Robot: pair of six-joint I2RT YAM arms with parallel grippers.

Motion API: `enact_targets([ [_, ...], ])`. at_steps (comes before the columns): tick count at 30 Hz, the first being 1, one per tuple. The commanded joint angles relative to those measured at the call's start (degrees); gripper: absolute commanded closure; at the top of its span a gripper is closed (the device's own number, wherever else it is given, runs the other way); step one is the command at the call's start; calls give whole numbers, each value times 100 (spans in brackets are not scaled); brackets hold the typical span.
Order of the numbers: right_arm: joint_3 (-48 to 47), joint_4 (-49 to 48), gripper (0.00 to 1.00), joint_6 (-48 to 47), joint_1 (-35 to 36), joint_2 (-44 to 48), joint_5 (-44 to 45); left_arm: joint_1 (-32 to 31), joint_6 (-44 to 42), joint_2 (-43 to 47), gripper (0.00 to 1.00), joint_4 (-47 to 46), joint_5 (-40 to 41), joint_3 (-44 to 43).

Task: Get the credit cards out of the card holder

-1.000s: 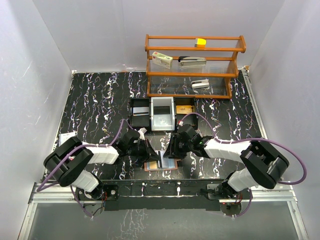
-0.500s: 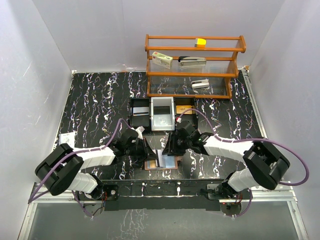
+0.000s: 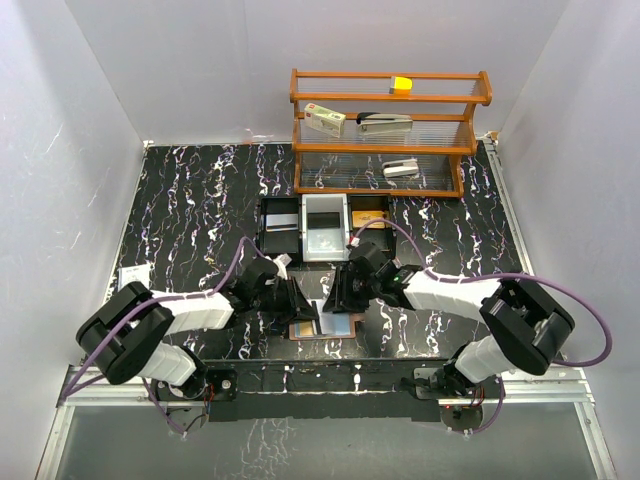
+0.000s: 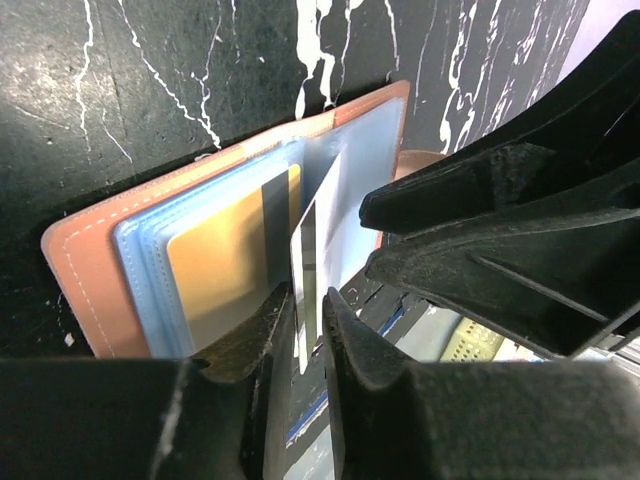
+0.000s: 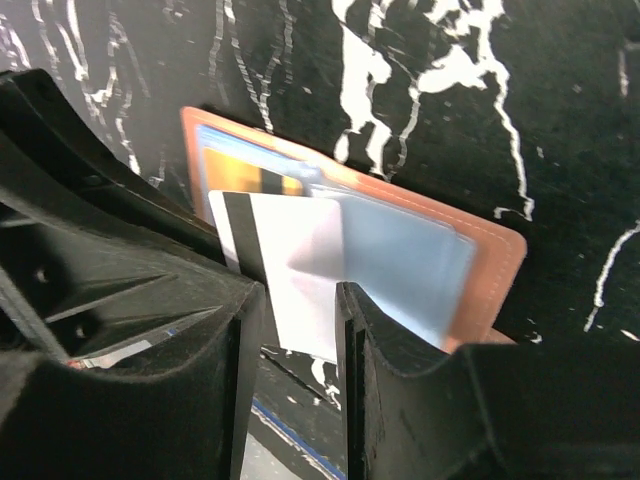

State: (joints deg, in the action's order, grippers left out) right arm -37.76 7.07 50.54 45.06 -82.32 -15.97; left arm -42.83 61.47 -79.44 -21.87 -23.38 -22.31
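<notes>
The card holder (image 3: 322,331) lies open near the table's front edge, salmon outside (image 4: 85,270) and pale blue inside (image 5: 420,270). A gold card (image 4: 215,270) sits in its left pocket. A white card with a black stripe (image 5: 290,250) stands partly out of a blue pocket. My left gripper (image 3: 302,303) is open a crack around this white card, which shows edge-on (image 4: 305,250) between its fingertips (image 4: 345,320). My right gripper (image 3: 336,298) is just right of it, its jaws a little apart. Its right fingertip (image 5: 350,300) is over the blue pocket page, with the white card behind the gap.
A black tray (image 3: 280,228), a white tray (image 3: 325,226) and a third bin (image 3: 368,215) stand just behind the grippers. A wooden shelf (image 3: 390,150) with a stapler and small boxes is at the back. A small white item (image 3: 133,275) lies at the left.
Both grippers have barely moved over the card holder. The left arm's elbow has shifted. The white card stays between them.
</notes>
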Motion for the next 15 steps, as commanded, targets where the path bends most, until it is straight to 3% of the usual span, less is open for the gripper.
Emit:
enact_targets([
  [1,193,-241,68,66,38,-19,144,38,-72,-310,83,-353,-454,-195],
  [2,224,-233,68,65,38,-16,163,38,-74,-379,83,-399,-525,-224],
  [6,256,-169,68,39,36,41,219,38,-87,-377,100,-309,-523,-246],
  [15,123,-38,67,-64,28,360,217,38,-438,433,100,774,238,-337],
])
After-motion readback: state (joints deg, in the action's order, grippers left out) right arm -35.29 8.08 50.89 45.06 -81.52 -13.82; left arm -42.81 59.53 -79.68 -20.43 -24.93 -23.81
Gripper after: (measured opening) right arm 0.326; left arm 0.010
